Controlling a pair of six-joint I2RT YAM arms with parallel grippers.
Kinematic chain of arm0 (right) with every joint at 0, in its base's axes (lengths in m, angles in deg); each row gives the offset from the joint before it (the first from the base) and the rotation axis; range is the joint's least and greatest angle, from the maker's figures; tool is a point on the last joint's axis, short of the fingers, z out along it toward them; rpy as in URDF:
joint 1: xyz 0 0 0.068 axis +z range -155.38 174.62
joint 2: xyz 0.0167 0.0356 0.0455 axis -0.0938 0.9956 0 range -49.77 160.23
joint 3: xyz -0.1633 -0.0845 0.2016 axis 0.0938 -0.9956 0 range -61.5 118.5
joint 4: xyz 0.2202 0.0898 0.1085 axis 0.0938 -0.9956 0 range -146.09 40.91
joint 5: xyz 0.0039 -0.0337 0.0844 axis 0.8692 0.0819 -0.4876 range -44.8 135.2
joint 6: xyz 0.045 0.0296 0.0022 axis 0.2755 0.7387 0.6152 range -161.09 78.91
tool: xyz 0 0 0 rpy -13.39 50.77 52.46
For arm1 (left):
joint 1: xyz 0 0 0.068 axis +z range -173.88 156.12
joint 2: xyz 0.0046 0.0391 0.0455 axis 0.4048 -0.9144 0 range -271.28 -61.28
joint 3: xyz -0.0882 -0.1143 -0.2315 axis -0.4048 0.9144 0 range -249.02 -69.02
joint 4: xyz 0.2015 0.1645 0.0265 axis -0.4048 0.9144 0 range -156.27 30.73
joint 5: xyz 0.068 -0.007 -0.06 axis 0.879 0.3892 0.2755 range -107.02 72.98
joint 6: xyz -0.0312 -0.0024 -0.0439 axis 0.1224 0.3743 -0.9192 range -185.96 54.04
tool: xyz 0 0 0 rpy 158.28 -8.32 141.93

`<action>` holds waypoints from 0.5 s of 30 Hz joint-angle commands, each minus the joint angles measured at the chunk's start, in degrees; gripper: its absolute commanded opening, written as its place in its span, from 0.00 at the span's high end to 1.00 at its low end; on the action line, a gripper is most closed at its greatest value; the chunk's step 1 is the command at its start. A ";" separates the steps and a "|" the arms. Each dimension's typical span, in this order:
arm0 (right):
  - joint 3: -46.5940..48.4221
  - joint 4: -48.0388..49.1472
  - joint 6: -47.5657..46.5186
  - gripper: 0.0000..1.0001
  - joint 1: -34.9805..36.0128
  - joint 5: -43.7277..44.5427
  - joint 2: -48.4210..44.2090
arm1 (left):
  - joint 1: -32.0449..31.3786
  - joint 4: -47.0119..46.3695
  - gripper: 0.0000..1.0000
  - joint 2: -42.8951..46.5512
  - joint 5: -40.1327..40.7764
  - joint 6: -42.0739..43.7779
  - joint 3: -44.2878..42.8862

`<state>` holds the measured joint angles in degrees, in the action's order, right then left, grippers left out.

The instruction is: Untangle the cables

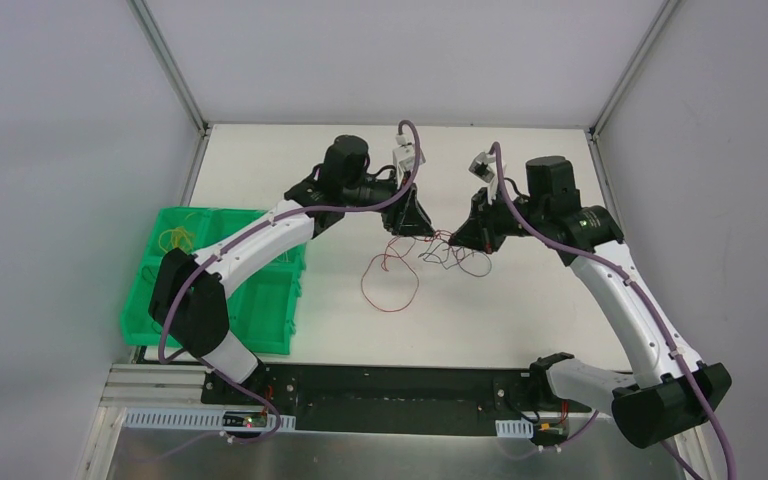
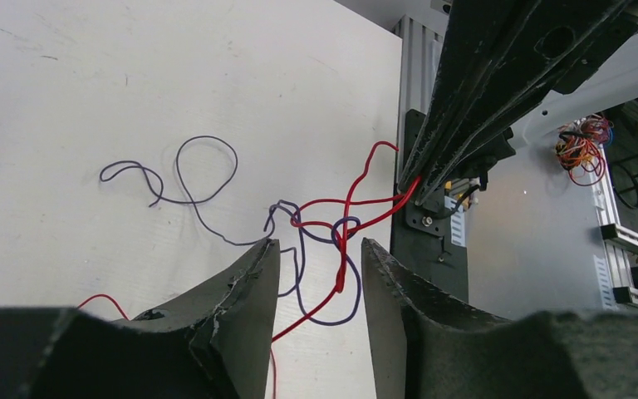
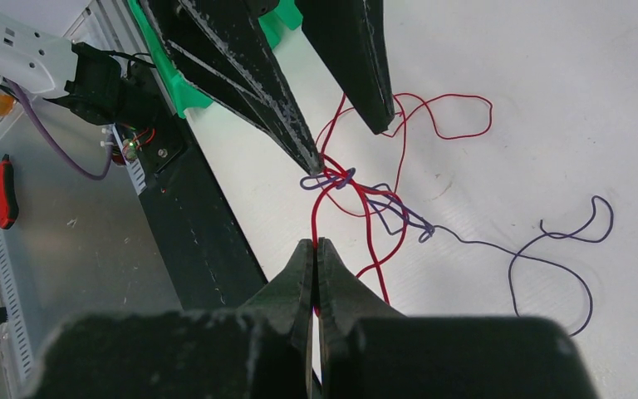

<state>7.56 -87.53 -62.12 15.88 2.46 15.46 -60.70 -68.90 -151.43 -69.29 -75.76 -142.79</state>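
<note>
A red cable [image 1: 390, 285] and a purple cable [image 1: 452, 256] hang tangled above the white table between my grippers. My left gripper [image 2: 316, 243] is open, its fingers either side of the knot where the red cable [image 2: 357, 202] twists with the purple cable [image 2: 208, 195]. My right gripper [image 3: 316, 243] is shut on the red cable [image 3: 315, 212], which runs taut to the knot [image 3: 336, 179]. The purple cable [image 3: 548, 262] trails off to the right. In the top view the left gripper [image 1: 410, 224] and right gripper [image 1: 468, 236] face each other closely.
A green bin [image 1: 260, 300] stands at the table's left, with yellow wires [image 1: 175, 238] in a back compartment. A black base strip [image 1: 380, 385] runs along the near edge. A bundle of spare wires [image 2: 581, 150] lies off the table.
</note>
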 commanded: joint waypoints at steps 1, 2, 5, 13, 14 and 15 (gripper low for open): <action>2.40 0.47 0.80 1.00 0.21 -0.33 -1.44 | -0.71 0.21 0.56 0.06 -3.25 1.45 -1.98; 2.28 0.49 0.84 1.00 0.24 -0.33 -1.43 | -0.76 0.30 0.55 -0.02 -3.49 1.45 -1.85; 2.30 0.73 0.93 1.00 0.23 -0.68 -1.35 | -1.13 0.43 0.54 -0.27 -3.18 1.55 -1.70; 2.18 0.53 0.46 1.00 0.22 -1.13 -1.79 | -1.50 1.84 0.65 -2.04 -1.38 1.74 -4.26; 2.22 0.39 0.32 1.00 0.25 -1.10 -1.85 | -1.50 1.98 0.70 -2.05 -1.42 1.85 -4.42; 2.12 0.36 0.23 1.00 0.23 -0.80 -1.91 | -1.50 2.09 0.79 -1.92 -1.38 1.92 -4.45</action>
<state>7.67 -87.50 -62.08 15.88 2.48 15.44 -61.79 -66.63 -153.68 -70.49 -75.41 -144.35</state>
